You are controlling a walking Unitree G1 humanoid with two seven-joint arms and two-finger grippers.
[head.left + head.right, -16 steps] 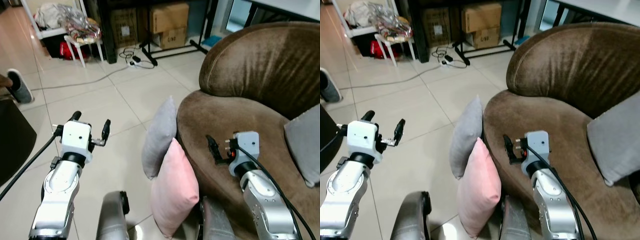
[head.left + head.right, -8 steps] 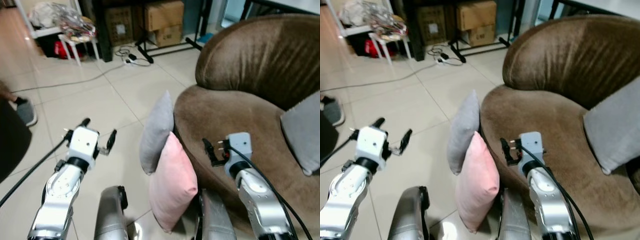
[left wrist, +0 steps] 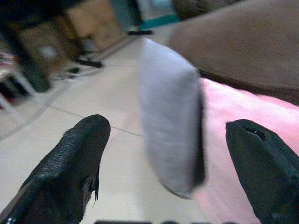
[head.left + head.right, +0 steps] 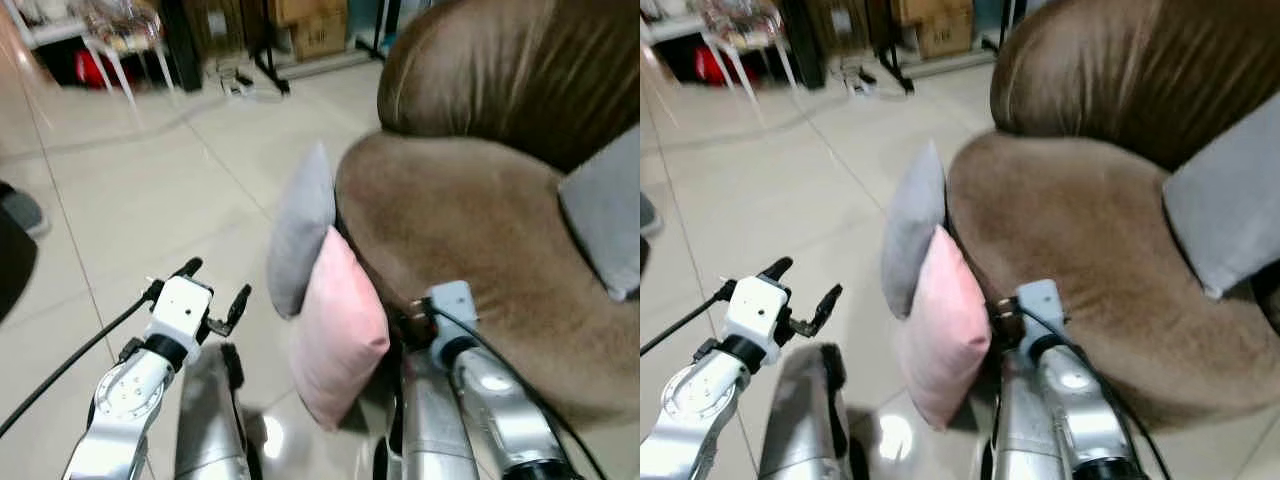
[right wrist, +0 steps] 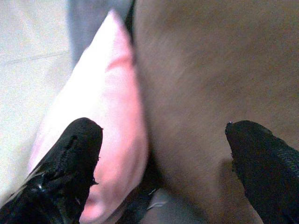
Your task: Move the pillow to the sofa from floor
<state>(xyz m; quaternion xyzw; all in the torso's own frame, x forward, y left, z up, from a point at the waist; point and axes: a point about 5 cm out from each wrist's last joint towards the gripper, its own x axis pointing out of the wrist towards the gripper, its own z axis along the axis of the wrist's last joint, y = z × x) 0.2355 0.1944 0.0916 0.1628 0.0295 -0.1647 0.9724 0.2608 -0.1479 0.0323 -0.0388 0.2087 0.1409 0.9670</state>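
A pink pillow [image 4: 338,335] stands on the tiled floor, leaning against the front of the brown sofa [image 4: 470,210]. A grey pillow [image 4: 300,230] leans there too, just behind the pink one. My left gripper [image 4: 215,292] is open, low over the floor to the left of both pillows; its fingers [image 3: 70,163] frame the grey pillow [image 3: 170,126] in the left wrist view. My right gripper [image 5: 159,163] is open at the sofa's front edge, right beside the pink pillow [image 5: 93,135], with nothing between its fingers.
Another grey cushion [image 4: 605,215] lies on the sofa seat at the right. Cardboard boxes [image 4: 315,30], a cable and a small white table [image 4: 120,45] stand at the far back. A dark shoe [image 4: 15,210] shows at the left edge. Open tiled floor [image 4: 150,190] lies to the left.
The camera has tilted down and moved closer, blurring the scene. Both grippers sit lower in view; the right one has dropped from above the seat to the sofa's front edge by the pink pillow.
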